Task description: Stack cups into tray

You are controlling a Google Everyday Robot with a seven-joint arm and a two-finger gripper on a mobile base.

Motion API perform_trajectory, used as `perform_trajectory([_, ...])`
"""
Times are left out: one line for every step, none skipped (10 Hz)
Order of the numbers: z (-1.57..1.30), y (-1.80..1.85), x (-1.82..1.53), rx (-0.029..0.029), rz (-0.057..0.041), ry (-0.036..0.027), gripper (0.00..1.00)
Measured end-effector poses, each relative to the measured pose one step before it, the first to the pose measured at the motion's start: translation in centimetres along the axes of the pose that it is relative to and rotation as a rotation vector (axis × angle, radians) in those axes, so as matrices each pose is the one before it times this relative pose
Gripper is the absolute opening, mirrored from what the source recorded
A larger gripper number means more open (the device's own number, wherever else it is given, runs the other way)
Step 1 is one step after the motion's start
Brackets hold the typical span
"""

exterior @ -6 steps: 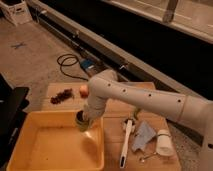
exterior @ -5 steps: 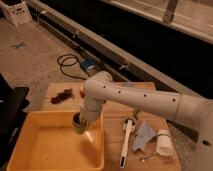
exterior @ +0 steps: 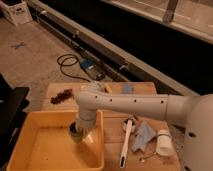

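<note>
Arm (exterior: 125, 102) wrist-down, jaws on cup (exterior: 76, 133) inside tray (exterior: 45, 147).

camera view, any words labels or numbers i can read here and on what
No text here can be read.
White box, top left: dark marks on its side, too blurred to read.
No writing shows on the gripper, which holds the cup over the tray, nor on either of those.
</note>
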State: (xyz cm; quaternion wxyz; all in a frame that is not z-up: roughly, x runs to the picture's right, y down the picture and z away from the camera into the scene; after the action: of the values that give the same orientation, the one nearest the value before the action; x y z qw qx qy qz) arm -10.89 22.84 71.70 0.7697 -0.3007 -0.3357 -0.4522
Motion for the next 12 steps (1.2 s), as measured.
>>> perform_trajectory([0.56, -0.042, 0.299, 0.00987, -0.00424, 0.00485, 0.4])
perform_trajectory([0.454, -0.088, 0.222, 0.00813, -0.00441, 0.00254, 0.51])
perform_trajectory([0.208, 0.026, 0.255, 0.00544, 0.0019, 0.00175, 0.59])
perform_trajectory([0.271, 0.128, 0.327, 0.00641, 0.0036, 0.00383, 0.7])
perform_trajectory([0.116, 0.105, 0.195, 0.00013, 0.00121, 0.00561, 0.73])
perform_trajectory([0.059, -0.013, 0.093, 0.00015, 0.0019, 0.00377, 0.74])
perform_trajectory([0.088, 0.014, 0.062, -0.00184, 0.00142, 0.0032, 0.74])
perform_trajectory([-0.081, 0.016, 0.081, -0.00486, -0.0008, 0.01007, 0.74])
perform_trajectory([-0.242, -0.099, -0.008, -0.00376, -0.00318, 0.0096, 0.74])
perform_trajectory([-0.769, -0.18, -0.106, -0.0057, -0.00612, 0.02289, 0.74])
perform_trajectory([-0.944, -0.147, -0.165, -0.00416, -0.00669, 0.02169, 0.74])
perform_trajectory([-1.322, -0.287, -0.135, 0.00316, -0.00647, 0.02587, 0.74])
